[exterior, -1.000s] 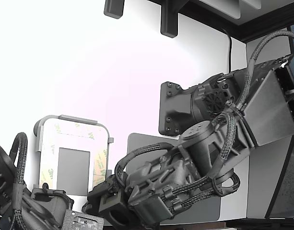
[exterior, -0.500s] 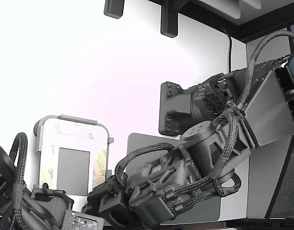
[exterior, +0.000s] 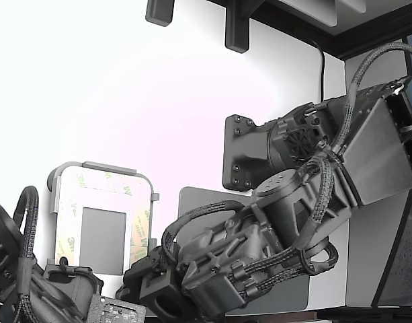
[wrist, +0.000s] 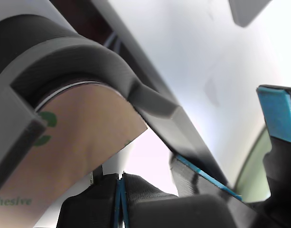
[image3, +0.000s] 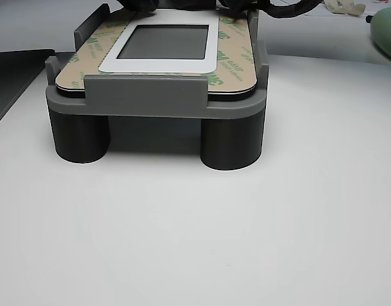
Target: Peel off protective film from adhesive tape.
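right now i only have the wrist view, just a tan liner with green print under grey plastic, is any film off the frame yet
Observer: Not that I can see. In the other view the protective film lies flat along both side edges, with no lifted corner. The far end is hidden.
Operator: whats the part sitting in
Observer: A grey fixture with raised walls, which stands on round dark legs.
Operator: where does my arm come in from
Observer: In the exterior view the arm reaches in from the right, and its end is low by the fixture's lower right corner.
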You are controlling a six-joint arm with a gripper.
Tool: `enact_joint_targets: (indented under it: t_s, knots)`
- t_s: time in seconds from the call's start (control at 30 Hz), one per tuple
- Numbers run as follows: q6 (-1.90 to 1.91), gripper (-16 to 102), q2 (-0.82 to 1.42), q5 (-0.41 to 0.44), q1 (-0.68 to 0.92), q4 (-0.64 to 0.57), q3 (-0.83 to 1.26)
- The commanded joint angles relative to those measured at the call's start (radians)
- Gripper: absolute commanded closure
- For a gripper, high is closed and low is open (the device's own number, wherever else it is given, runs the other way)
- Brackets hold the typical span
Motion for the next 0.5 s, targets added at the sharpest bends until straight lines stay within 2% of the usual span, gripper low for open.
enact_joint_targets:
  t_s: [0.0,0.47]
  knots:
    - [0.002,97,0.031,-0.003,-0.006,-0.005,-0.017]
    - [-0.006,97,0.054,-0.002,-0.005,-0.018,0.015]
